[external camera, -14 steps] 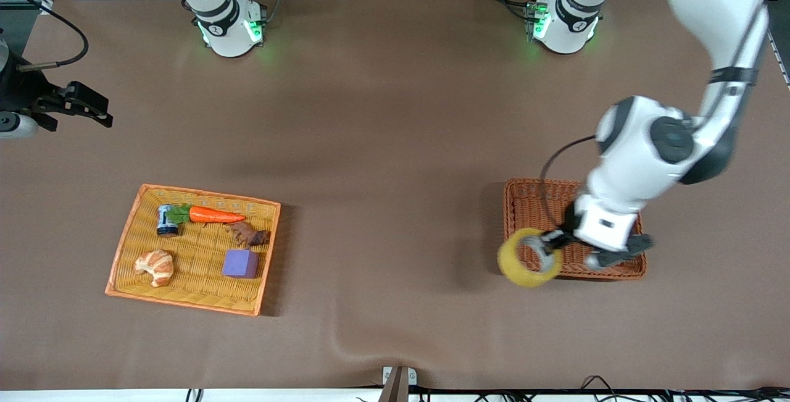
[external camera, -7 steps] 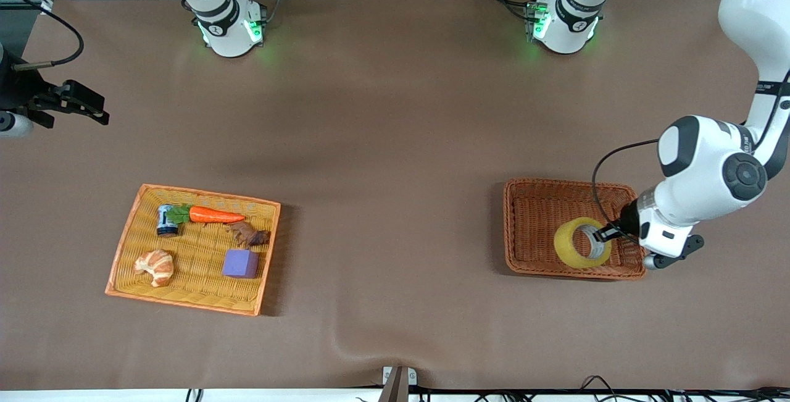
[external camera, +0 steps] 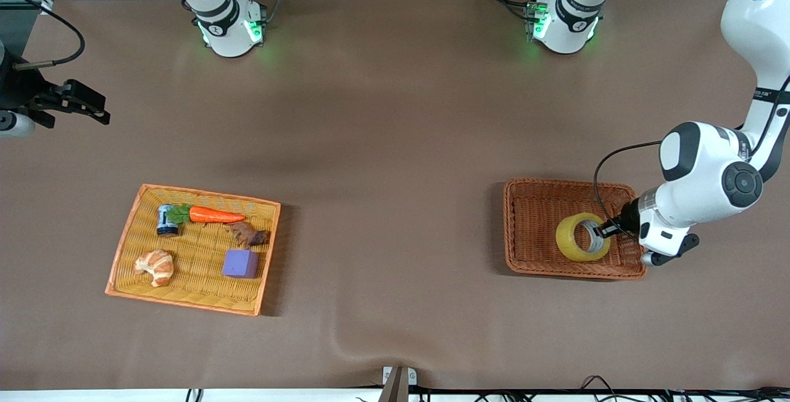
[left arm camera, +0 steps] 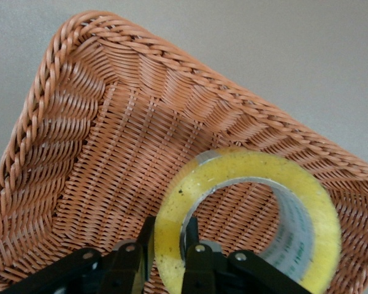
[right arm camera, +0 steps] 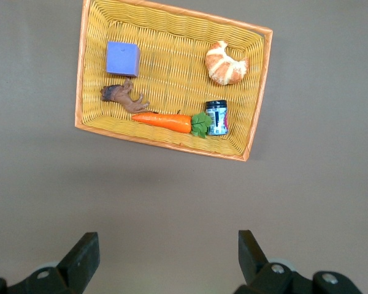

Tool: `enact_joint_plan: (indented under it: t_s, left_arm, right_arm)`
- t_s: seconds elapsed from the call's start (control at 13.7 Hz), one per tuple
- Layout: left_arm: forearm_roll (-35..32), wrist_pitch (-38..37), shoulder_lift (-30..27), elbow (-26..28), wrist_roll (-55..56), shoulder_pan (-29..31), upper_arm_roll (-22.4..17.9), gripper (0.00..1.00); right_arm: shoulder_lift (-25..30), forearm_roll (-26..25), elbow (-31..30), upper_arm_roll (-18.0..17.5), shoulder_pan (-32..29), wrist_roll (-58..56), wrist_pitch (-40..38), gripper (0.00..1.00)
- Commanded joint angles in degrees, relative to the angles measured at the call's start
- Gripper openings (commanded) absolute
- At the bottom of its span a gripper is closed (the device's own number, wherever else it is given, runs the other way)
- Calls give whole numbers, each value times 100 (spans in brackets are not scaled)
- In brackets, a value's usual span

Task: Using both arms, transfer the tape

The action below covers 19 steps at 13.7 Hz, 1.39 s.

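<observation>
The tape (external camera: 566, 238), a yellowish ring with a grey core, stands tilted low inside the brown wicker basket (external camera: 537, 195) at the left arm's end of the table. My left gripper (external camera: 602, 231) is shut on the tape's wall, one finger outside the ring and one inside the hole. In the left wrist view the tape (left arm camera: 319, 226) hangs over the basket's woven floor (left arm camera: 110, 159), with the left gripper (left arm camera: 170, 228) pinching its rim. My right gripper (external camera: 92, 112) waits in the air at the right arm's end of the table. In the right wrist view that right gripper (right arm camera: 165, 245) is open and holds nothing.
A yellow tray with an orange rim (external camera: 123, 247) lies toward the right arm's end. It holds a carrot (external camera: 213, 215), a croissant (external camera: 155, 266), a purple cube (external camera: 239, 263), a small can (external camera: 165, 220) and a brown figure (external camera: 250, 235).
The left arm carried the tape from over the basket's edge nearest the table's middle to inside the basket and lowered it. The right arm has hardly moved.
</observation>
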State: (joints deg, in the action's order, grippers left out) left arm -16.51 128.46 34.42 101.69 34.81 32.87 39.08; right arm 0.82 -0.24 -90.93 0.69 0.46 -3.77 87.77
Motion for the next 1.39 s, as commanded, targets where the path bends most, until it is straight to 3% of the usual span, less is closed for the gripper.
enact_joint_plan:
  t_s: [0.0, 0.22, 0.66, 0.88, 1.09, 1.24, 1.31]
  left_arm:
    - [-614, -23, -356, 132, 78, 53, 38, 100]
    - [-652, -110, -891, 105, 96, 53, 73, 100]
    - [-364, -1392, -2631, -174, 43, 53, 512, 100]
    - [173, -2656, -2669, -1165, 8, 27, 687, 100]
    - [183, -3020, -2703, -1415, 8, 27, 960, 100]
    - [471, -3213, -2878, -1678, 8, -243, 795, 100]
    - [568, -3361, -2993, -1687, -27, -759, 167, 100]
  right_arm:
    - [77, 76, 5, -69, -81, -54, -85, 100]
    - [77, 94, 5, -69, -72, -54, -67, 100]
    - [85, 94, 5, -87, -28, -45, -94, 100]
    - [94, 94, 5, -78, -46, -45, -103, 100]
    - [200, 94, -21, -61, -64, -54, -120, 100]
    - [200, 94, -21, -61, -64, -54, -111, 100]
    - [200, 86, -21, -61, -64, -62, -111, 100]
